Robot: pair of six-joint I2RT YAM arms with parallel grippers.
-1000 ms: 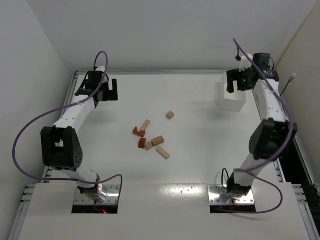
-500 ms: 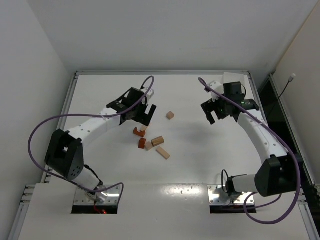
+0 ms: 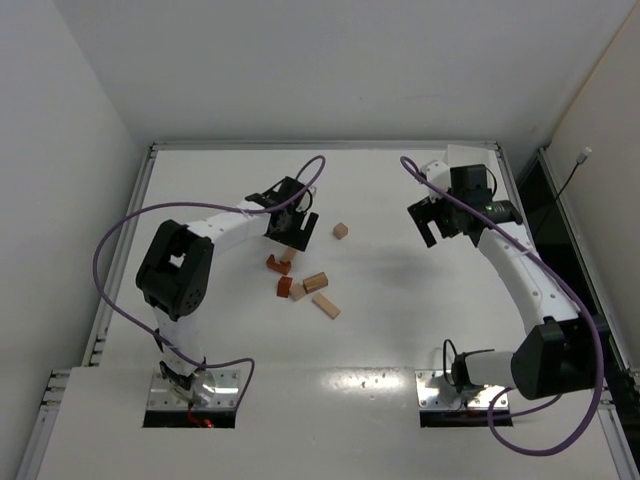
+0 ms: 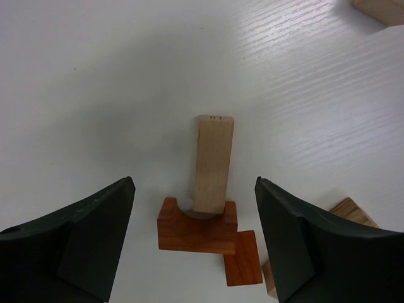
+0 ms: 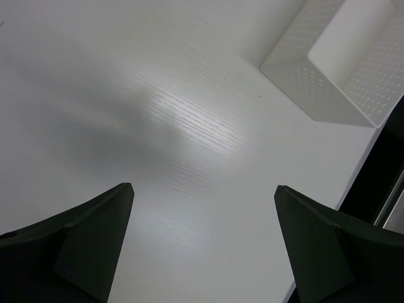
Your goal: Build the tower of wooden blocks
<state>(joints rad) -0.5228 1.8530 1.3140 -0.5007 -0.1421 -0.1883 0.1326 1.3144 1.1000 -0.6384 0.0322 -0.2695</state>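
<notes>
Left wrist view looks down between the two dark fingers (image 4: pixel 82 246) of the left gripper (image 4: pixel 194 189), which stand spread wide and grip nothing. Between them on the white table (image 4: pixel 95 76) lies a pale tan rectangular wood block (image 4: pixel 213 164), pointing away from the camera and touching neither finger. Its near end meets the notch of a reddish-orange wooden arch (image 4: pixel 189 232), which lies flat. A small reddish-orange square block (image 4: pixel 243 265) touches the arch's corner, and the end of another tan block (image 4: pixel 350 211) shows just beside the right-hand finger. From the top external view, this gripper hangs over the far end of a loose scatter of wood blocks near the middle of the table: a small tan cube (image 3: pixel 341 231) sits apart to the right, and two more tan rectangular pieces (image 3: pixel 316 281) (image 3: pixel 325 305) lie nearer the arm bases. The right gripper (image 5: pixel 203 188) is likewise parted wide and empty, above bare table well apart from the blocks, with a white perforated box (image 5: pixel 315 69) towards the far right corner.
</notes>
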